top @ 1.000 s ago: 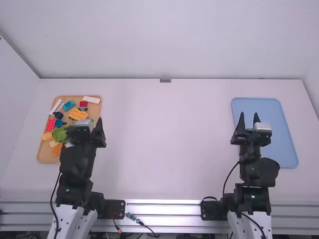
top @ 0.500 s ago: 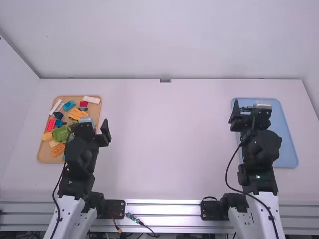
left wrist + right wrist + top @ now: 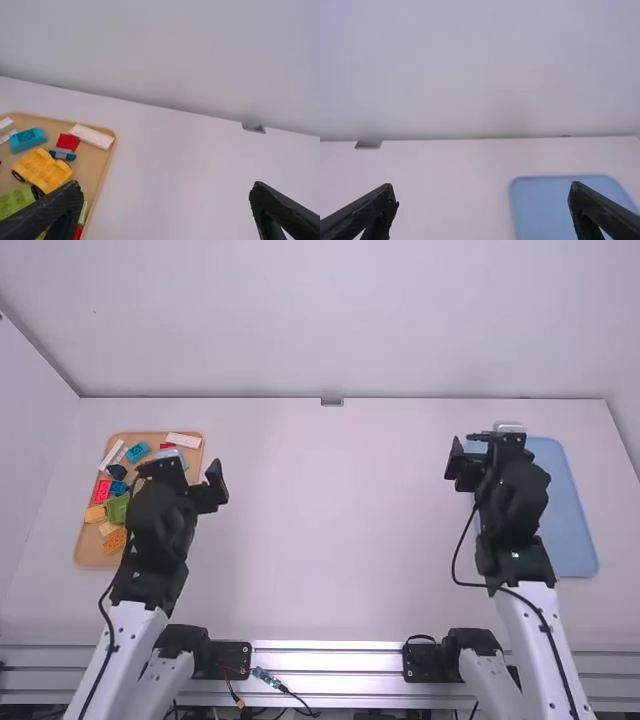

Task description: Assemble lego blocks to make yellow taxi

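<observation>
Left wrist view has the yellow block (image 3: 44,169) on its dark wheels in the tan tray (image 3: 94,172), beside the green block (image 3: 15,201), near the red block (image 3: 68,142) and white block (image 3: 91,136). High view puts that tray at the left of the table (image 3: 330,540), the left end effector (image 3: 192,470) spread wide by its edge; the right end effector (image 3: 480,448), also wide, is by the blue tray (image 3: 572,525).

The tan tray (image 3: 92,167) holds a yellow wheeled block (image 3: 42,167) with black tyres, a white long brick (image 3: 91,136), a small red brick (image 3: 67,142), a turquoise brick (image 3: 28,140), a green block (image 3: 15,201) and an orange brick (image 3: 115,540). Around the tan tray the surface (image 3: 330,530) is white; well to its right, the other tray (image 3: 567,505) is plain light blue.
</observation>
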Controlling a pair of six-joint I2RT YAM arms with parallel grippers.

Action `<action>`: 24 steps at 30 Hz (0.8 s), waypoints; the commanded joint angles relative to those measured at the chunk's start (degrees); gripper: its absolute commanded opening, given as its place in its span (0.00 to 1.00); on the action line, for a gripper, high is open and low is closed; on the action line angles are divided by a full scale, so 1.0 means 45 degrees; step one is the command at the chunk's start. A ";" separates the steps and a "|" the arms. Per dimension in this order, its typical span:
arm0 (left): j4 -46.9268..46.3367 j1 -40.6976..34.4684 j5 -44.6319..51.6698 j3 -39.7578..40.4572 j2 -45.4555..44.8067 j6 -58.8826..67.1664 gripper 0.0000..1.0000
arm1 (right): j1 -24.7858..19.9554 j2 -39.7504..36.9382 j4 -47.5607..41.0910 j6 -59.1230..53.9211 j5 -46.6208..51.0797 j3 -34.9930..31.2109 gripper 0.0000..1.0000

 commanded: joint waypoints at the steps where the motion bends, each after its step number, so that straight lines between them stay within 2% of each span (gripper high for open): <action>1: 0.0262 -0.0102 -0.0058 0.0379 0.0357 -0.0136 0.92 | 0.0083 0.0476 0.0073 0.0044 0.0087 0.0379 0.93; 4: 0.0859 -0.0097 -0.0049 0.0374 0.0953 -0.0238 0.96 | 0.0083 0.1129 0.0321 0.0083 0.0087 0.0379 0.98; 7: 0.1209 -0.0102 -0.0058 0.0374 0.1343 -0.0228 0.99 | 0.0097 0.1524 0.0490 0.0073 0.0044 0.0379 0.99; 17: 0.1059 -0.0087 -0.0719 0.0374 0.2581 -0.1229 0.99 | 0.0636 0.2633 0.0612 0.0019 -0.0291 0.0379 0.99; 24: 0.1107 -0.0087 -0.0670 0.0374 0.2953 -0.1606 0.99 | 0.0680 0.2671 0.0602 0.0398 -0.0330 0.0379 0.99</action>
